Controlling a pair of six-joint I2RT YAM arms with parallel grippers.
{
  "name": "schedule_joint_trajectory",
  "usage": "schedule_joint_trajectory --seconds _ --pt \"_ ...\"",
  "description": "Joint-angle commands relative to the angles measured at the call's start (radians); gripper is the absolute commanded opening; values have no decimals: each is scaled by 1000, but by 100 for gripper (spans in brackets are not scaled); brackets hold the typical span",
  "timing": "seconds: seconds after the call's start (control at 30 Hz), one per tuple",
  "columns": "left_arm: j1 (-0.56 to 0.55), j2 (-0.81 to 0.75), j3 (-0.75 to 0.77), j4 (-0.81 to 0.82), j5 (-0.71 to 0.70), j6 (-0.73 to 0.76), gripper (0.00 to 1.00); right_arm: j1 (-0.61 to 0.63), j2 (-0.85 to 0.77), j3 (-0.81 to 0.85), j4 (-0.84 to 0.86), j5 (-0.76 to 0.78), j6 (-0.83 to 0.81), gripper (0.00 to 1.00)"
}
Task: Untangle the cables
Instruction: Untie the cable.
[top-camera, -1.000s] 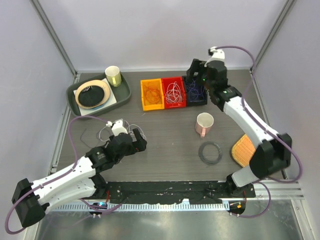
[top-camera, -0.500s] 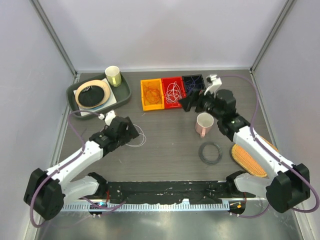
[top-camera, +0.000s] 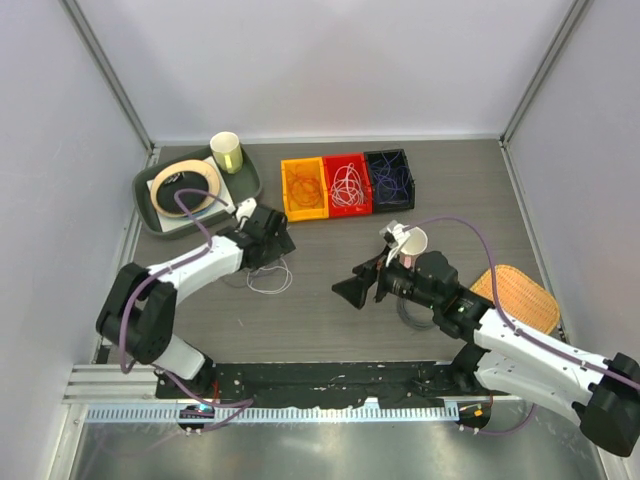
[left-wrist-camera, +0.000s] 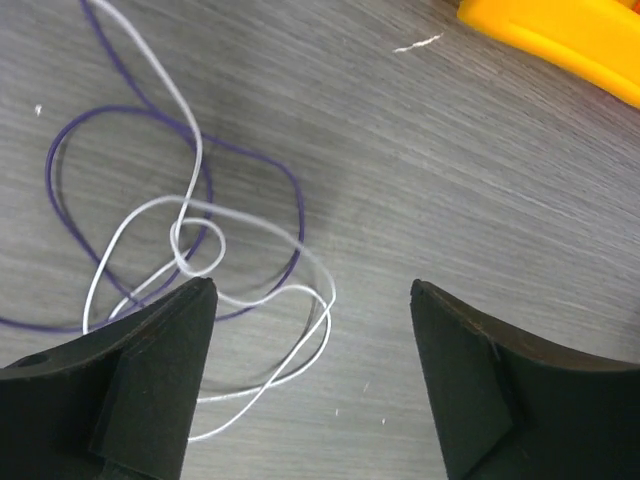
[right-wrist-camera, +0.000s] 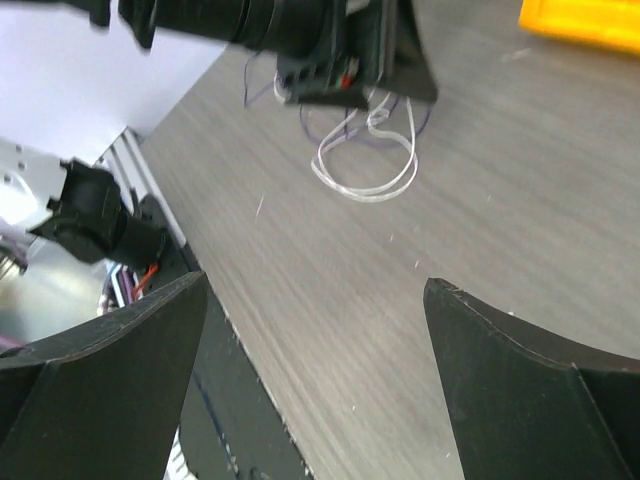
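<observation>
Loose cables lie tangled on the table: a white cable (top-camera: 268, 280) (left-wrist-camera: 262, 296) looped through a purple cable (left-wrist-camera: 268, 168). My left gripper (top-camera: 275, 243) (left-wrist-camera: 311, 292) hovers just above them, open, with one white loop on the table under the gap and nothing gripped. My right gripper (top-camera: 347, 290) (right-wrist-camera: 315, 285) stands open and empty over bare table near the middle, pointing left toward the tangle (right-wrist-camera: 365, 165), a hand's width short of it. More cables sit sorted in the orange bin (top-camera: 303, 189), the red bin (top-camera: 347, 185) and the dark blue bin (top-camera: 389, 180).
A pink mug (top-camera: 410, 243) and a black ring (top-camera: 412, 312) sit right beside the right arm. An orange woven mat (top-camera: 522, 297) lies at the right. A green tray (top-camera: 243, 188) with a plate, a black coil and a cup (top-camera: 227, 152) is at the back left.
The right arm swung from the dark blue bin down to the table's middle, now pointing left. The left gripper moved down and back, over the loose cables, its jaws slightly narrower.
</observation>
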Motion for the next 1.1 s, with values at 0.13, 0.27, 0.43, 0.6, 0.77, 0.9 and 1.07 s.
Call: schedule_joint_trajectory --seconds 0.13,0.27,0.43,0.6,0.77,0.9,1.07 --pt "5 181 162 -40 -64 17 57 9 -81 -55 83 -28 33 95" --pt "5 239 222 -108 -64 24 9 9 -104 -67 72 -5 32 95" --pt "-28 142 230 -112 -49 75 0 9 -96 -77 71 0 13 95" --pt "-63 -49 169 -25 121 149 0 19 5 -69 86 3 -24 95" --pt "-80 -301 126 21 253 187 0 89 45 -49 87 61 -111 95" --pt "-81 -452 133 20 345 184 0 176 48 -73 170 109 -221 95" --pt "-81 -541 175 35 511 160 0 348 124 -74 296 277 -424 95"
